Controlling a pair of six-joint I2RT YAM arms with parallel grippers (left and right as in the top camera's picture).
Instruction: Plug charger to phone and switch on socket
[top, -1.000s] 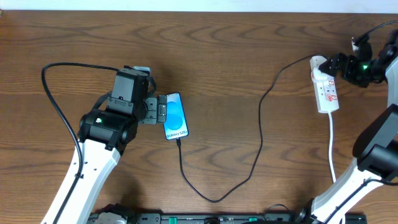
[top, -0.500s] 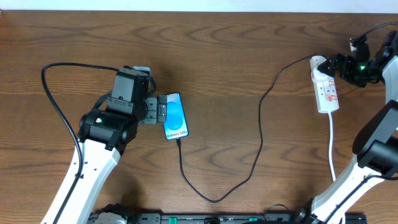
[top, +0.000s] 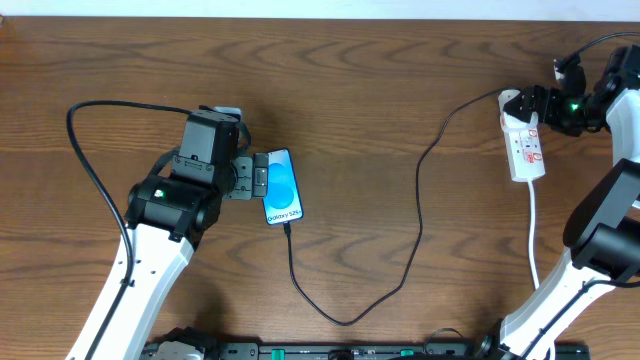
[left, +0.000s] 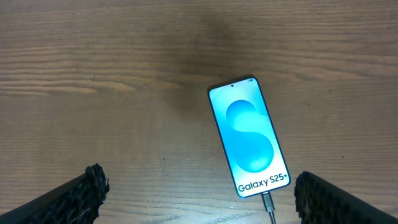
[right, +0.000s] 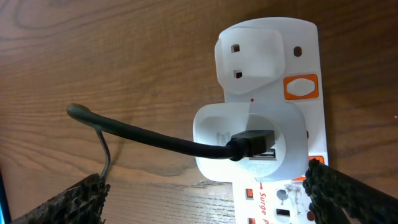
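Phone left; socket far right

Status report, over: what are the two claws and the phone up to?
Left gripper open beside phone. Charger plugged into phone. Right gripper open at socket. No obstruction seen.

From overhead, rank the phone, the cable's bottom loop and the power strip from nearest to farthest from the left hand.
1. Phone, right beside the left hand.
2. Cable loop, bottom centre.
3. Power strip, far right.
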